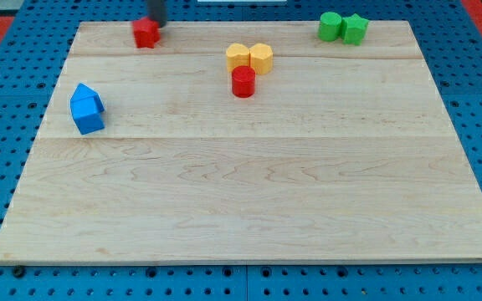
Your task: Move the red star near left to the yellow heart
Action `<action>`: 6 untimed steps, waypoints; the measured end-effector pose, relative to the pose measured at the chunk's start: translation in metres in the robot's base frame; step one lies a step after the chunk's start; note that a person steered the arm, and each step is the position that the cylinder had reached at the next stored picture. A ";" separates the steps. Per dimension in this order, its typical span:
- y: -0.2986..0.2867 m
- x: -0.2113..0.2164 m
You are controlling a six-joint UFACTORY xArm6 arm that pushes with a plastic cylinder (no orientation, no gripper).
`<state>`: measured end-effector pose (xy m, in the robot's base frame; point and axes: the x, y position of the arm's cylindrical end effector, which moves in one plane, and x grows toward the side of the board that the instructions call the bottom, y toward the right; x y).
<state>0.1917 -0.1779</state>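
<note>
The red star (146, 33) lies near the top edge of the wooden board (249, 192), left of centre. My tip (156, 24) is at the star's upper right side, touching or nearly touching it; only the rod's lowest part shows at the view's top. The yellow heart (238, 57) lies to the right of the star and a little lower, well apart from it. A second yellow block (262, 58) touches the heart's right side.
A red cylinder (243, 82) sits just below the two yellow blocks. Two blue blocks (86, 109) lie together at the board's left. Two green blocks (330, 26) (356, 28) sit together at the top right. Blue pegboard surrounds the board.
</note>
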 end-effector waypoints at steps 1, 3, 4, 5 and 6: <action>-0.042 0.000; -0.042 0.000; -0.042 0.004; -0.034 0.000; -0.044 0.003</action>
